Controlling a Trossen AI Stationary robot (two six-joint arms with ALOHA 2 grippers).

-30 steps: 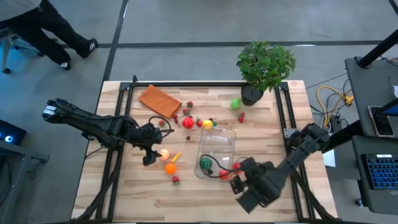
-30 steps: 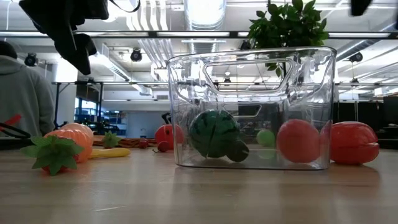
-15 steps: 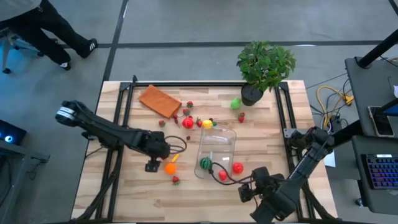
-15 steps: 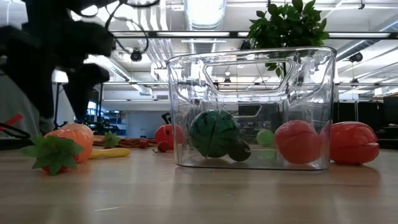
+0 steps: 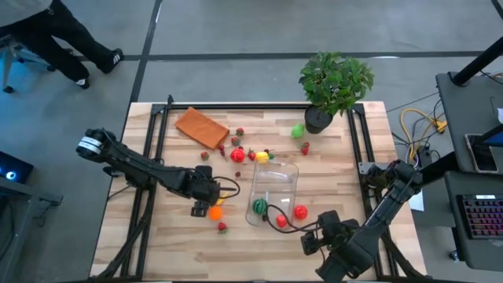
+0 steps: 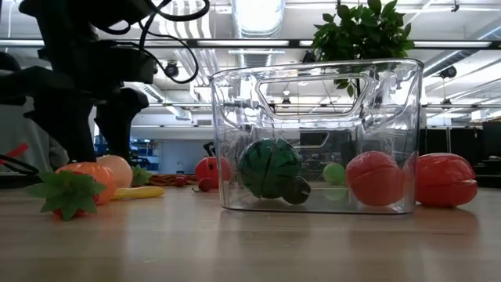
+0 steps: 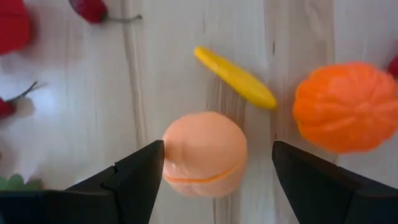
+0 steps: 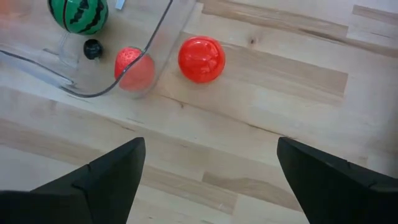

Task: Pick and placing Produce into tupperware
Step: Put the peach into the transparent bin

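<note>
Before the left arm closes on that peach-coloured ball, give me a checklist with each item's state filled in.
1. Left gripper open: ok, its fingers are spread wide.
2. Peach ball centred between the fingers: not quite in the left wrist view; a gap shows only on the right side.
3. Neighbours clear of the fingers: cannot tell; the orange fruit lies close to one finger, and the yellow piece lies just beyond the ball.
4. Fingers low enough to grip: cannot tell.
5. Tupperware upright with room: ok; it holds only the watermelon, a red fruit and a small dark round piece.
6. Right gripper out of the way: ok, open near the table's front edge.
</note>
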